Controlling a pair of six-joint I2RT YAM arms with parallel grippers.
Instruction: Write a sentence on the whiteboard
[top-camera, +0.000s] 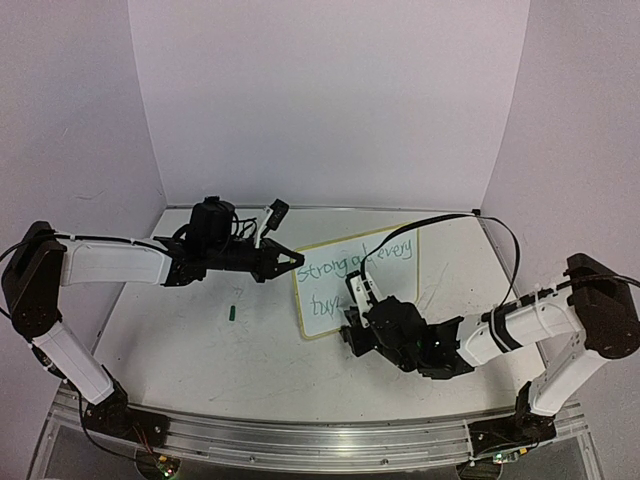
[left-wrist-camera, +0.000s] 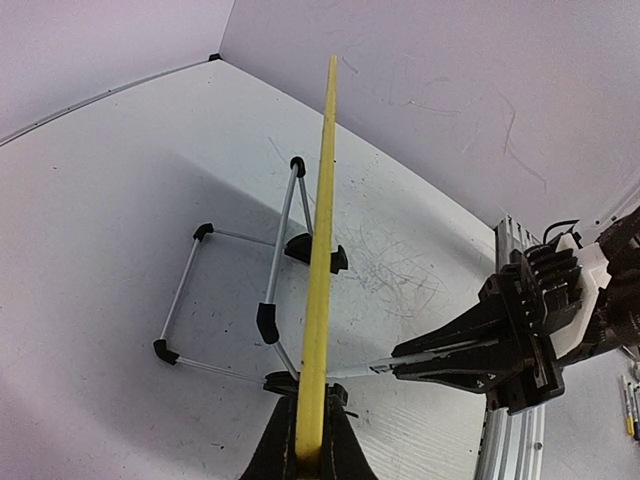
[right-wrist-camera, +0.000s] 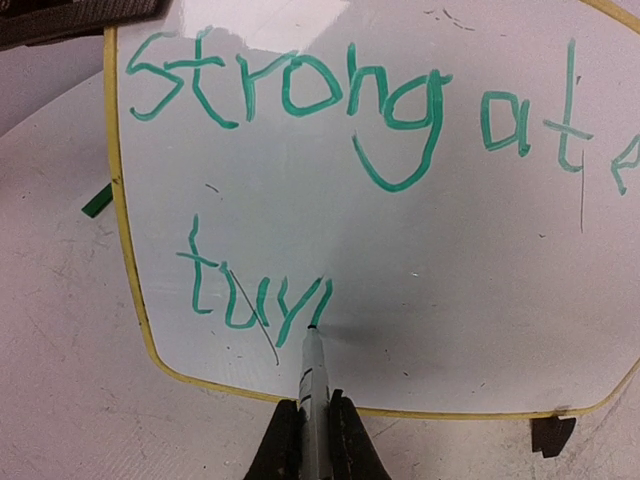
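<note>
Tabletop (top-camera: 180, 340) bears yellow-framed whiteboard (right-wrist-camera: 430, 260), green sentence (right-wrist-camera: 300, 90) unfinished, left gripper (top-camera: 297, 260) pinching it, right gripper (right-wrist-camera: 313, 425) clamping marker (right-wrist-camera: 312, 365).

walls (top-camera: 330, 100): plain pale lilac panels, back and both sides | table (top-camera: 190, 345): white, scuffed, pen-marked | near edge: aluminium rail (top-camera: 300, 438) | light: even, soft shadows

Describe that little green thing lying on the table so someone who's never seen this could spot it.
On the white table, find the yellow-framed whiteboard propped near the middle. Left of its lower corner, on the near side of the left claw, lies a small green piece, perhaps a marker cap. It's the only loose green item; all other green is writing on the board.
</note>
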